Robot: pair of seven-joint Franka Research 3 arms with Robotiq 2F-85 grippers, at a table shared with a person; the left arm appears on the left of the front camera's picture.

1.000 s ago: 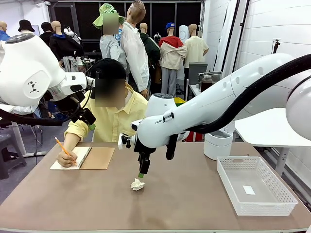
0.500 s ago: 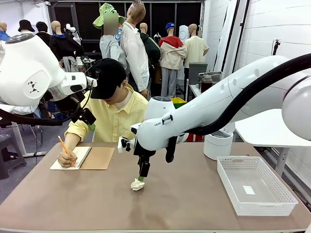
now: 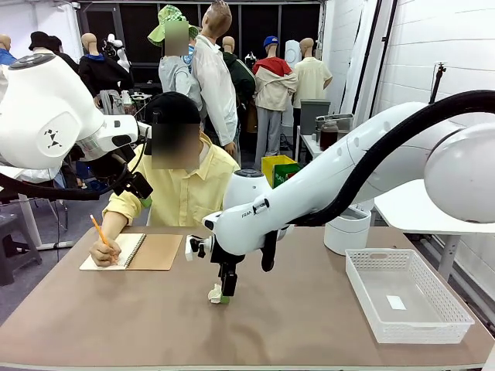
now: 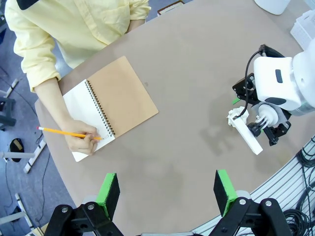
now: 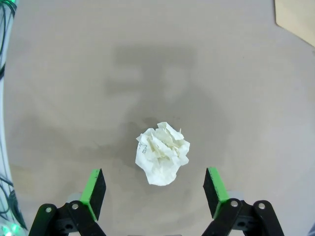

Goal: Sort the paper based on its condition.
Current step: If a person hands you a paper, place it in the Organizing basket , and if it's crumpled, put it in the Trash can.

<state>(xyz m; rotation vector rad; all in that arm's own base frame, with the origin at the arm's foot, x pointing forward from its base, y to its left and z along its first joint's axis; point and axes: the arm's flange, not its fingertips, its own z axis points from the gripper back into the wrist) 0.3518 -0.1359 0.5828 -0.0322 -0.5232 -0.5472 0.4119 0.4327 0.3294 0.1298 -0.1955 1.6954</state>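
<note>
A crumpled ball of white paper (image 5: pixel 162 153) lies on the brown table (image 3: pixel 116 325), near its middle. My right gripper (image 5: pixel 153 191) is down over the ball, open, with one green-padded finger on each side and not touching it. In the front view the gripper (image 3: pixel 224 290) hides only the right part of the ball (image 3: pixel 213 294). My left gripper (image 4: pixel 166 189) hangs open and empty high above the table's left part, looking down on it.
A person at the far left writes with a pencil (image 3: pixel 100 232) in an open brown-covered spiral notebook (image 3: pixel 152 251). A white mesh basket (image 3: pixel 441 297) holding a small white scrap stands at the right. A white cylindrical container (image 3: pixel 346 230) stands behind it.
My right gripper has come down and slightly left, from above the crumpled ball to around it. The left arm has not moved.
</note>
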